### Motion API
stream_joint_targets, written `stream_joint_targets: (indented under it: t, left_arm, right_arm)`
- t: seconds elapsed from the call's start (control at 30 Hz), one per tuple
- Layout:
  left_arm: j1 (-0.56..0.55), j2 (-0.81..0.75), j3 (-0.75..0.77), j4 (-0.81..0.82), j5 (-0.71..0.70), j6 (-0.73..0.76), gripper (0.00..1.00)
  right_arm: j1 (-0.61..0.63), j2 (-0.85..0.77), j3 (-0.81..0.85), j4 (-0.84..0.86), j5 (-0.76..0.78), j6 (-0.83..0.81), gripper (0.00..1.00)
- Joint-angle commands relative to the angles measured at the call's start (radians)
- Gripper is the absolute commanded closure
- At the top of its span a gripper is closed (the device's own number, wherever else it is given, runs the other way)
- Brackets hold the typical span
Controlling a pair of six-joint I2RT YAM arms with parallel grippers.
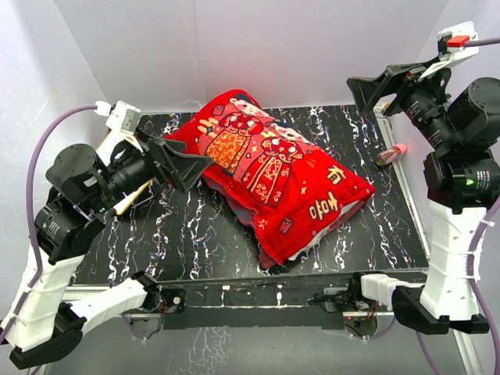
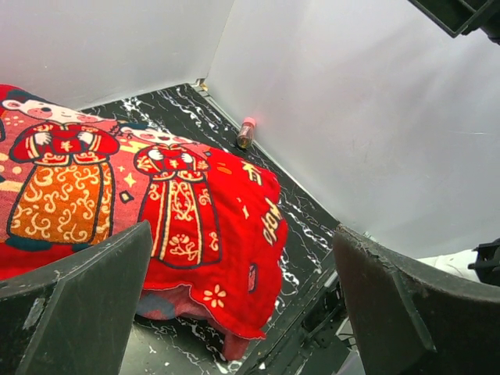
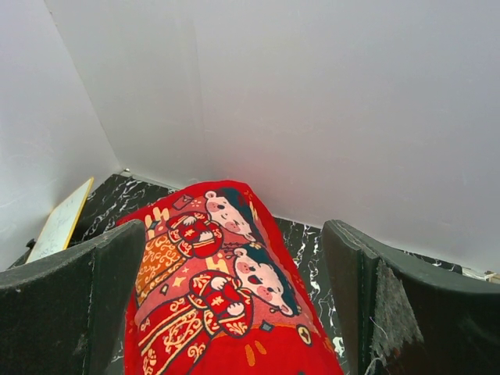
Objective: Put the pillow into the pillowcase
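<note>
The red pillowcase [image 1: 273,176] with cartoon figures lies plump and diagonal on the black marbled table [image 1: 195,234]. Its open end faces the near right. The pillow fills it from inside, and only a pale sliver [image 1: 306,251] shows under the hem. My left gripper [image 1: 195,173] hovers open at the pillowcase's left end, holding nothing. In the left wrist view the gripper [image 2: 242,258] looks down over the pillowcase [image 2: 180,211] and its hem. My right gripper [image 1: 366,92] is raised at the back right, open and empty. In the right wrist view the gripper [image 3: 234,234] frames the pillowcase [image 3: 226,297] from above.
A small bottle with a pink cap [image 1: 390,154] lies by the right wall, also visible in the left wrist view [image 2: 246,133]. A wood-framed white board [image 3: 61,221] leans at the left wall. White walls enclose the table on three sides.
</note>
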Motion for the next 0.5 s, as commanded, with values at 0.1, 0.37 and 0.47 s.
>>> stream_joint_targets:
  t: [0.1,0.37,0.47]
  left_arm:
    - [0.002,-0.015,-0.016,0.054,0.030,-0.013,0.03]
    - [0.001,-0.017,-0.022,0.058,0.036,-0.013,0.03]
    - [0.002,-0.019,-0.023,0.060,0.037,-0.012,0.03]
  right_arm:
    - [0.000,-0.027,-0.010,0.016,0.011,-0.006,0.01]
    - [0.000,-0.031,-0.013,0.016,0.015,-0.007,0.01]
    - [0.000,-0.031,-0.009,0.017,0.014,-0.009,0.01]
